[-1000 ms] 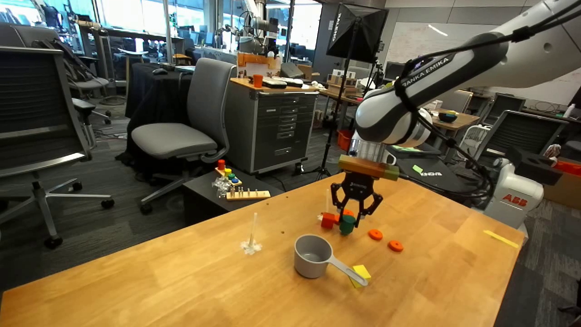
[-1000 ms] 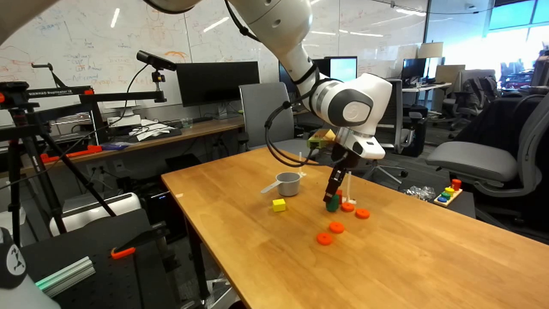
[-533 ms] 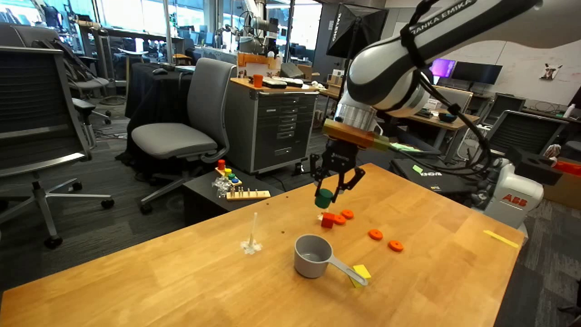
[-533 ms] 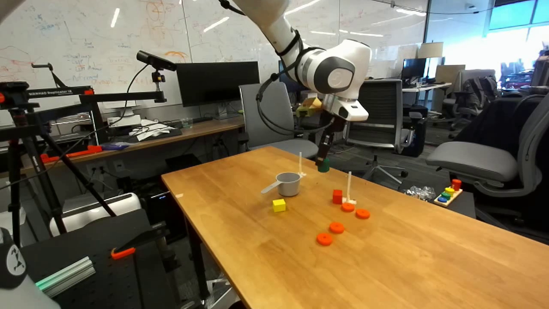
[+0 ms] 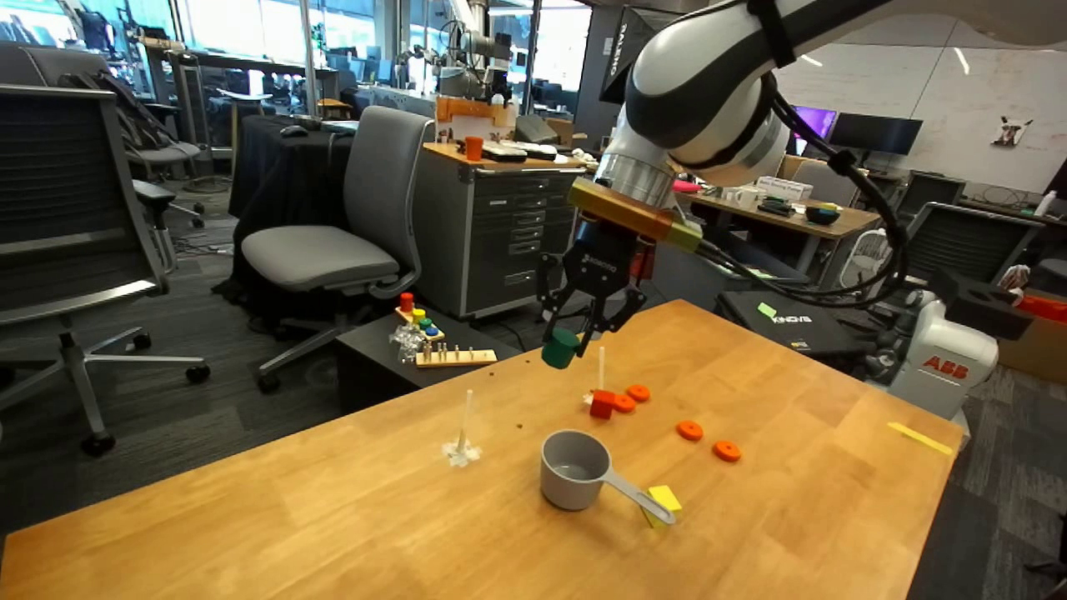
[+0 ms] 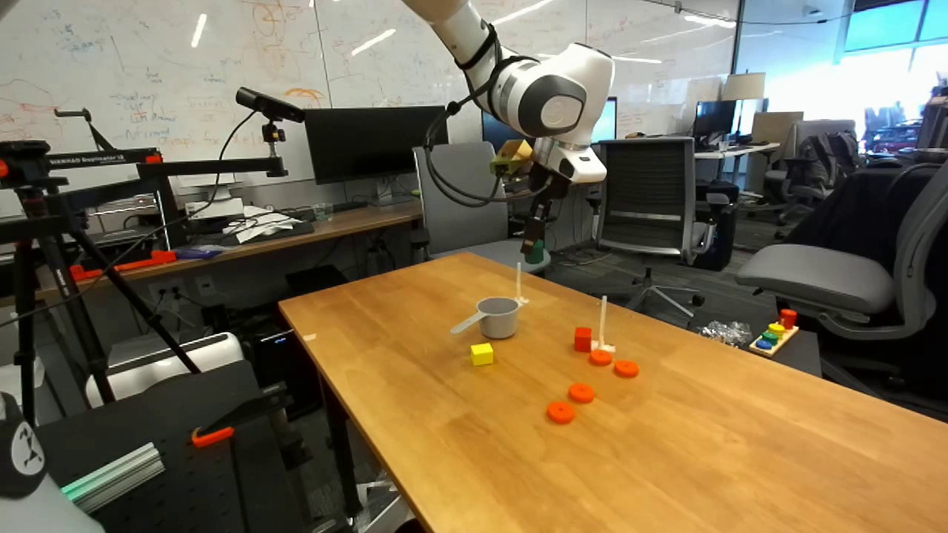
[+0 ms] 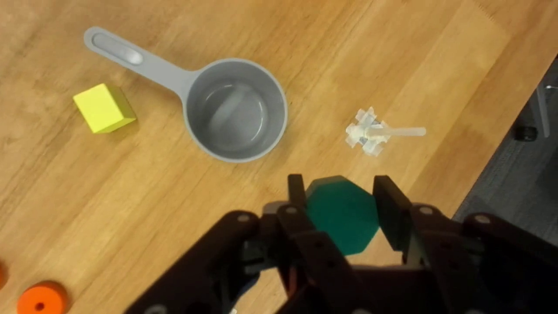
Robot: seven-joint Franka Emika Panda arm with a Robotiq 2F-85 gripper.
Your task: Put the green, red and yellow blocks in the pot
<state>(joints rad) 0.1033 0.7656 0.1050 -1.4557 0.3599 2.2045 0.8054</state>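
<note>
As the green block [image 7: 342, 220] is pinched aloft by the end effector [image 7: 341, 205], transfer seems in hand; it should next be centred over the pot [image 7: 235, 111]; red block [image 6: 583, 339] and yellow block [image 6: 482, 354] are left on the worktop [image 6: 666, 444].

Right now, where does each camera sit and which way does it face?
An exterior view: off the arm, above table level, facing the drawer cabinet; arm and gripper show.
An exterior view: off the arm, above table level, facing the whiteboard; arm and gripper show.
Wrist view: on the wrist, facing down at pot and yellow block; only gripper shows.
Both exterior views share pot, red block, held green block.
</note>
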